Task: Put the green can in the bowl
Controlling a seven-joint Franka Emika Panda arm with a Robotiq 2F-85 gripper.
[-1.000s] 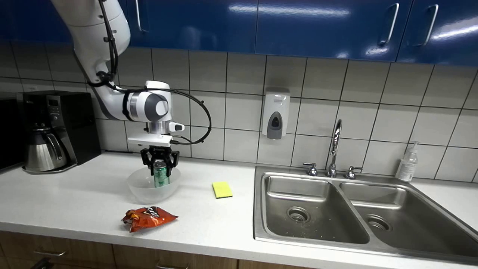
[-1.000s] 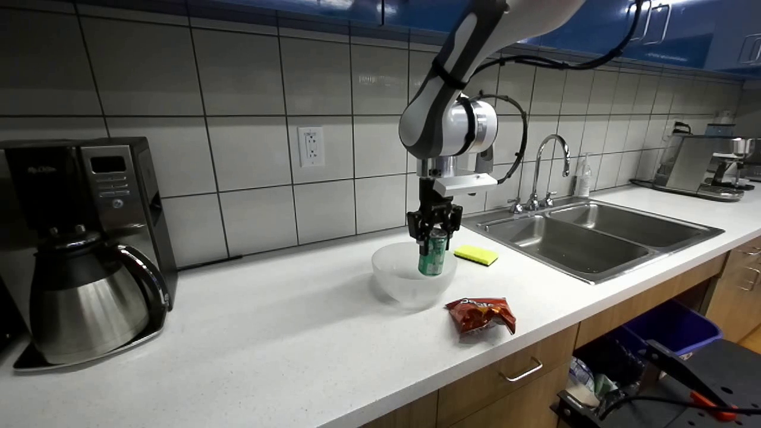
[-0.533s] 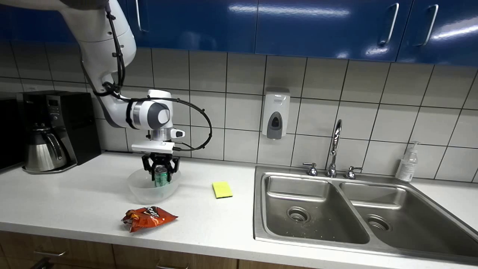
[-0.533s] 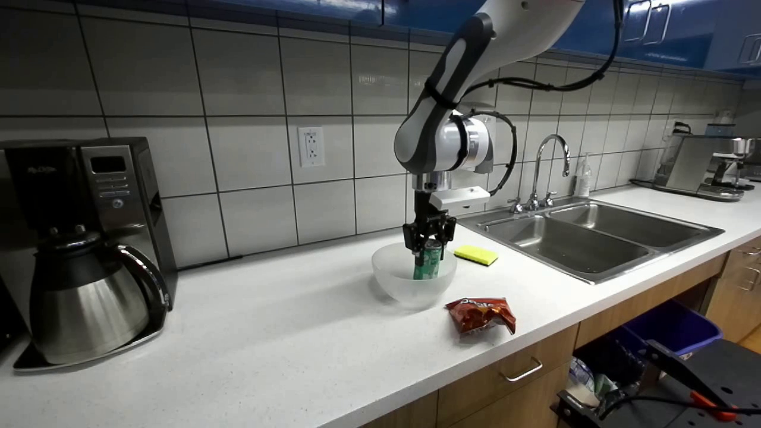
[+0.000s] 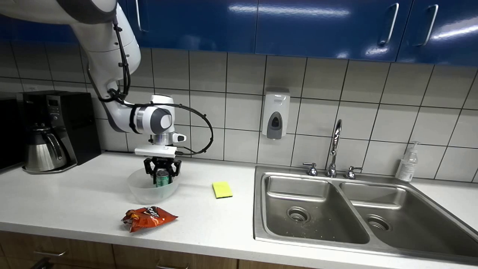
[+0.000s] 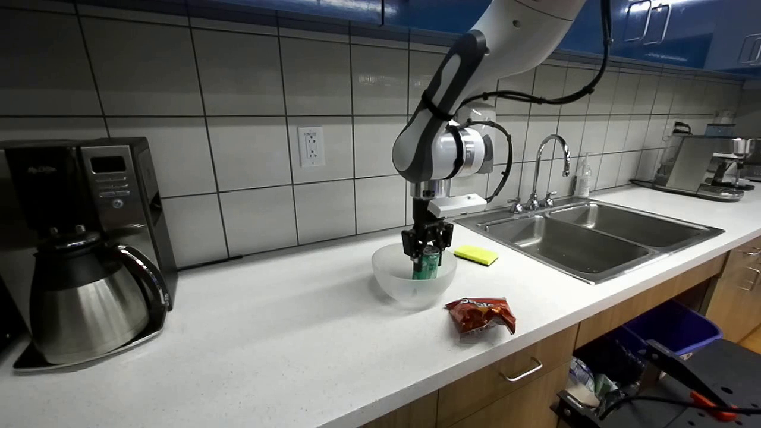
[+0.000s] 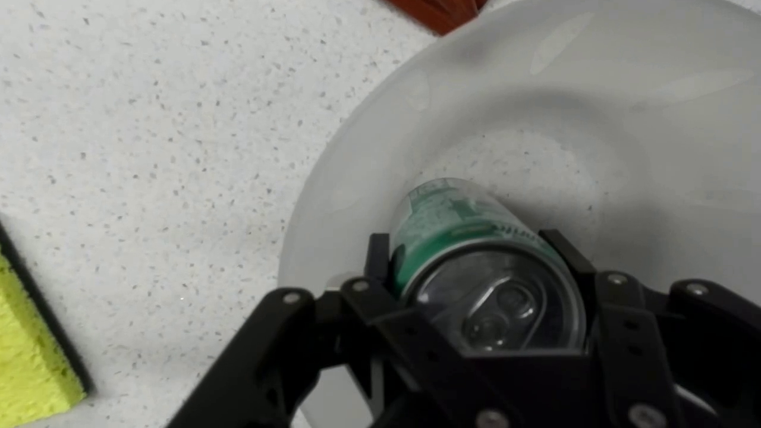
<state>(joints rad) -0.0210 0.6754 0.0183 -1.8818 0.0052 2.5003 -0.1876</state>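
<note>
The green can [image 5: 162, 180] is upright or nearly so inside the clear bowl [image 5: 143, 194]. Its lower part is below the bowl's rim in both exterior views; the can [image 6: 424, 268] and bowl [image 6: 410, 291] show there too. My gripper [image 5: 163, 181] points down and is shut on the can near its top. In the wrist view the gripper [image 7: 465, 244] has a black finger on each side of the can [image 7: 455, 217], near the bowl's wall [image 7: 333, 196]. The can's silvery top faces the camera. I cannot tell whether the can's base touches the bowl's floor.
A red-orange snack packet [image 5: 149, 218] lies in front of the bowl. A yellow sponge [image 5: 222, 189] lies between the bowl and the steel sink [image 5: 258, 209]. A coffee maker [image 6: 89, 238] stands at the counter's left end. The tiled wall [image 5: 207, 142] is behind.
My gripper has moved down with the can held in it. The can has gone from partly above the bowl's rim to deeper inside. The bowl, packet and sponge have not moved.
</note>
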